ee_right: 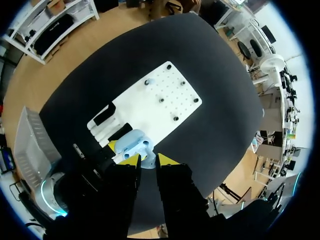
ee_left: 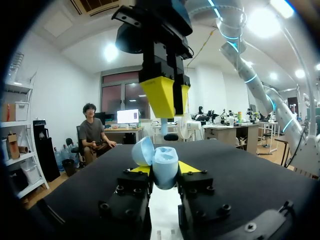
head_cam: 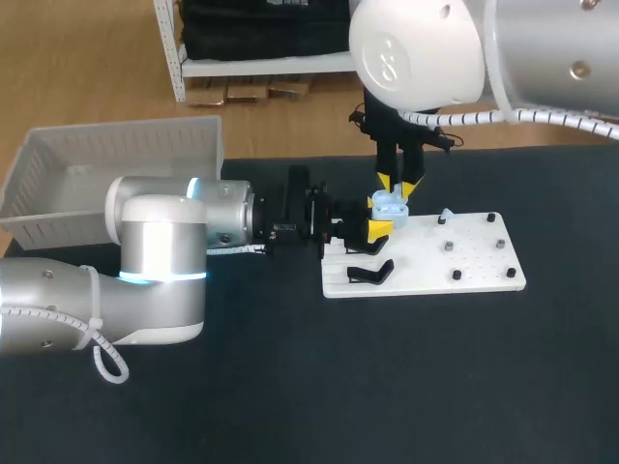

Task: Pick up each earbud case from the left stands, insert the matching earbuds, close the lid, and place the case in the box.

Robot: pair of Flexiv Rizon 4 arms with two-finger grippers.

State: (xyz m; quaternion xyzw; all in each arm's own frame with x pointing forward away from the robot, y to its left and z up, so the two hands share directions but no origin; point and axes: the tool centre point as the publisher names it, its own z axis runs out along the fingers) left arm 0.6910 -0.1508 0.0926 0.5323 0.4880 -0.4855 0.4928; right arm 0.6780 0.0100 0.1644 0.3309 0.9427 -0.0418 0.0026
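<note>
The open earbud case (head_cam: 390, 203) is clamped in the left claw (ee_left: 165, 174) over the white board (head_cam: 484, 266) mid-bench. Straight above it, the right claw (ee_right: 147, 159) is nipped shut on what seems an earbud (ee_left: 164, 127).

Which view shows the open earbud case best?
Left wrist view: the case sits close up in the left gripper, lid open. Head view shows it small; right wrist view shows it from above, just ahead of the right gripper.
</note>
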